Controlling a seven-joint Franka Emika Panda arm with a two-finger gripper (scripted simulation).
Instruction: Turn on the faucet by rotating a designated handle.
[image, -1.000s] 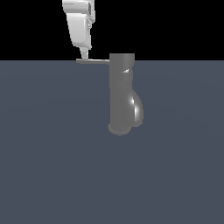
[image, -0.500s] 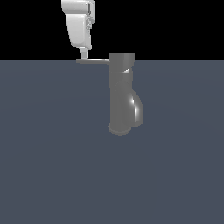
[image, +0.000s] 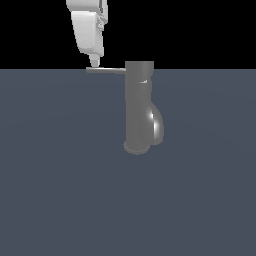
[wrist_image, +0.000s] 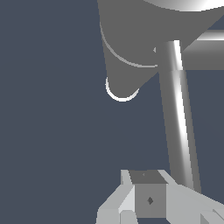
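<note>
The grey faucet stands upright on the floor, with its bulging spout low on the exterior view's right and its cap on top. The thin flat handle juts from the cap toward the exterior view's left. My white gripper hangs from above, its narrow tip touching the handle's outer end. The fingers look pressed together with nothing between them. In the wrist view the handle runs from the cap to my fingers, beside the faucet body.
The flat dark blue-grey floor spreads all around the faucet's round base flange. Nothing else stands on it.
My gripper has shifted very slightly toward the exterior view's left at the handle's tip. The handle and faucet look almost unchanged.
</note>
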